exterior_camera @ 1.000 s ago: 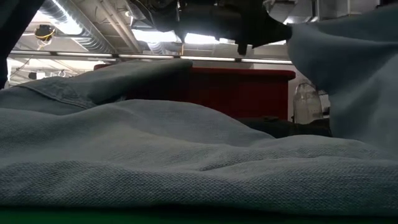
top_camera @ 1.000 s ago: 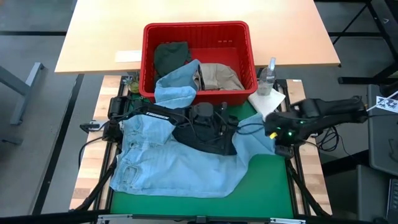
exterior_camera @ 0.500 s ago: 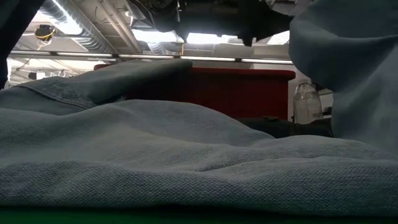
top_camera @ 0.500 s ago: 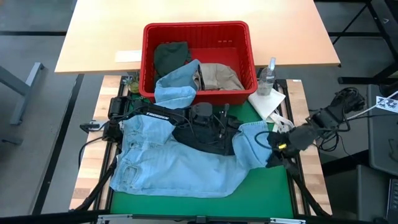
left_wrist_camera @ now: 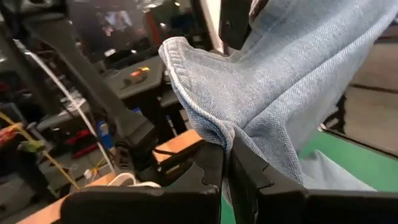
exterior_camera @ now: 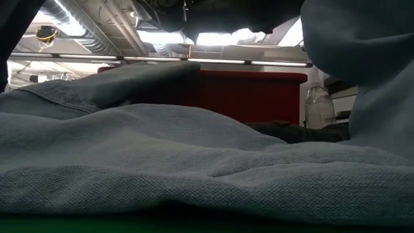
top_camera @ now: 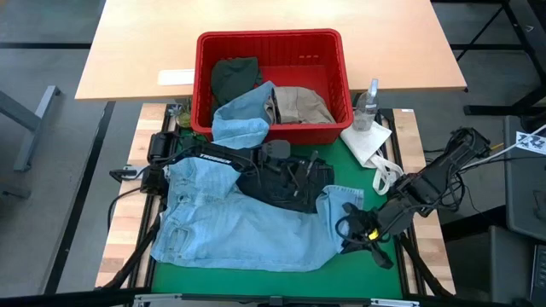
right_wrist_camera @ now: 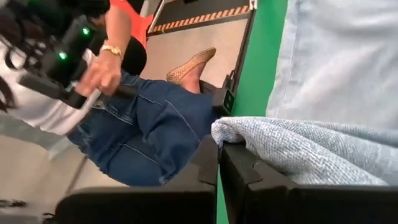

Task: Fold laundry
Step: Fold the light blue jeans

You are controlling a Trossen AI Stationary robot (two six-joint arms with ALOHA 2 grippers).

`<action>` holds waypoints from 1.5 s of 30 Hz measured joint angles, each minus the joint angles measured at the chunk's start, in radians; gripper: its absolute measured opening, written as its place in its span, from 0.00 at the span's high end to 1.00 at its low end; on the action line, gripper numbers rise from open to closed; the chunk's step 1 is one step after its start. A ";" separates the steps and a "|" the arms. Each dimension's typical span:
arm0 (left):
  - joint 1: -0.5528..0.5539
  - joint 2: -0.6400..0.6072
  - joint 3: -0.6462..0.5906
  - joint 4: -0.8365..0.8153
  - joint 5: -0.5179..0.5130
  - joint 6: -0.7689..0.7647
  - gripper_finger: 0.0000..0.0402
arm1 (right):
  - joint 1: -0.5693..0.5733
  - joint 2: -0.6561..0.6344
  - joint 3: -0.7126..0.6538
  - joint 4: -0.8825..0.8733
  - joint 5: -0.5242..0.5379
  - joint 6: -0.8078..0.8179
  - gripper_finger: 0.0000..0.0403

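Two claws are pinching the light blue denim (top_camera: pixel 247 226) spread on the green mat (top_camera: pixel 375 277), the left gripper (left_wrist_camera: pixel 225 163) up high and the right gripper (top_camera: pixel 354 230) near the right edge, so both should be pulling evenly.

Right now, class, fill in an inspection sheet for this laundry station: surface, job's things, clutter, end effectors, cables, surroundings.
Surface: green mat, largely covered by cloth.
Job's things: light denim spread on mat, dark jeans on it; olive piece, khaki piece and more denim in basket.
Clutter: white cloth and bottle beside basket.
End effectors: left end effector shut on denim; right end effector shut on a denim edge at mat's right.
Cables: black leads along both arms.
Surroundings: a person holding a controller, in right wrist view.
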 joint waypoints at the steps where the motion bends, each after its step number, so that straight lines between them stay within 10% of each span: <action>1: 0.000 -0.010 -0.001 -0.023 0.006 0.004 0.99 | 0.000 0.011 0.000 0.009 0.000 -0.017 0.99; 22: -0.038 -0.172 0.000 -0.783 -0.025 0.252 0.99 | -0.183 0.248 0.000 0.308 -0.277 -0.365 0.99; 35: -0.053 -0.176 0.000 -1.058 -0.168 0.378 0.99 | -0.329 0.420 0.000 0.487 -0.596 -0.425 0.99; 45: -0.061 -0.176 0.000 -1.167 -0.222 0.378 0.99 | -0.396 0.457 0.000 0.560 -0.649 -0.473 0.99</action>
